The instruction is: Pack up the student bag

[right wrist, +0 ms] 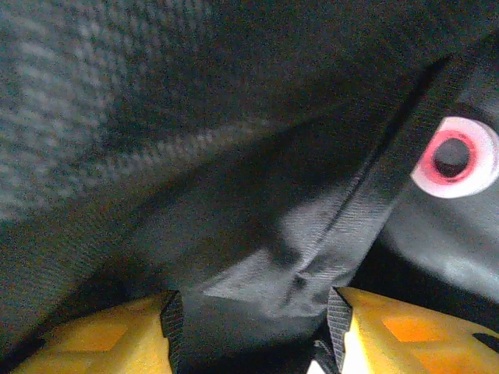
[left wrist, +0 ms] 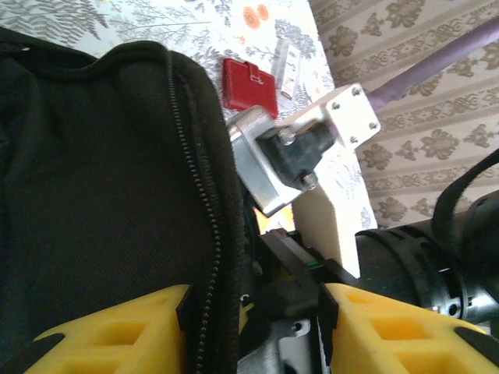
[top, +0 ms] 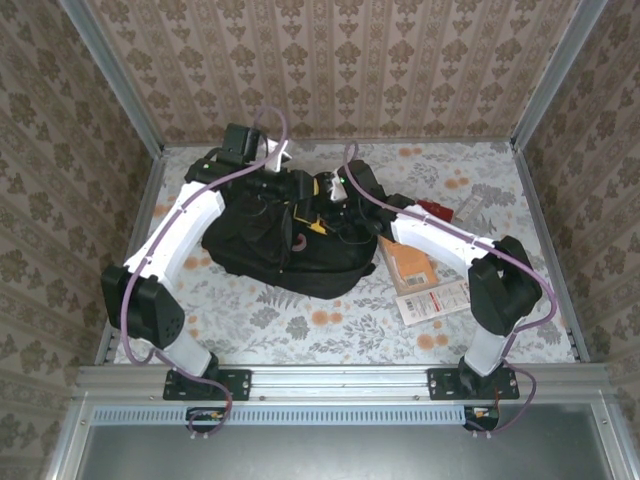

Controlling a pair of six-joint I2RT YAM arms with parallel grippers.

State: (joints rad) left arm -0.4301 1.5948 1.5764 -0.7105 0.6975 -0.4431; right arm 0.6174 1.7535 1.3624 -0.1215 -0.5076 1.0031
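Observation:
The student bag [top: 270, 250], a large black soft backpack, lies in the middle of the table with its opening toward the far side. My left gripper [top: 283, 186] is at the bag's top edge. In the left wrist view it [left wrist: 253, 312] stands open around the zipped rim [left wrist: 204, 234], which runs close to the left finger. My right gripper [top: 337, 196] reaches into the opening from the right. In the right wrist view a fold of black fabric and a webbing strap [right wrist: 366, 202] fill the gap between both pads of that gripper [right wrist: 253, 312].
An orange booklet [top: 405, 262] and a white packet [top: 432, 300] lie right of the bag under the right arm. A red wallet [left wrist: 248, 84] rests further back. A pink-and-white ring [right wrist: 454, 157] sits beside the strap. Patterned walls close in the table.

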